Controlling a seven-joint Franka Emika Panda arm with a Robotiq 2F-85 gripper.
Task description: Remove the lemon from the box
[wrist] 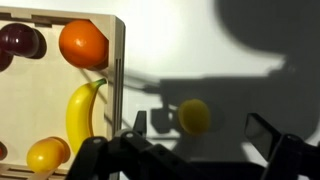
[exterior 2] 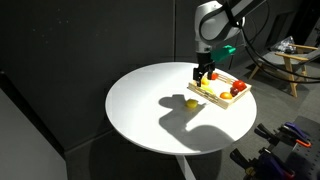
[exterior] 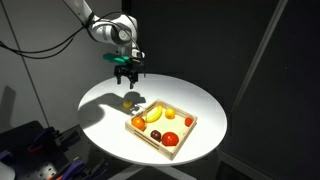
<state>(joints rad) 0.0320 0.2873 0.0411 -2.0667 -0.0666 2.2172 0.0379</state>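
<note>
Lemon is resting on the bare white table, outside the box, so I am judging the removal as done and the step in hand as getting clear cleanly. Nearest the wrist camera, the gripper is hanging spread wide with nothing in it, and its dark fingers are framing the fruit from above. In both exterior views it is hovering well above the tabletop. Just below it, the lemon is lying near the box's wooden wall, at 3 o'clock from it in the wrist view and apart from it, not touching. Since the fruit is round and likely to roll, I am planning a straight vertical lift with the jaws kept wide and no sideways sweep that might nudge it toward the table edge. Farther off at 9 o'clock, the banana is lying along the inside of that wall, the orange is sitting at 11 o'clock, and a dark purple fruit is showing beyond it. I am keeping clear of all of them.
</note>
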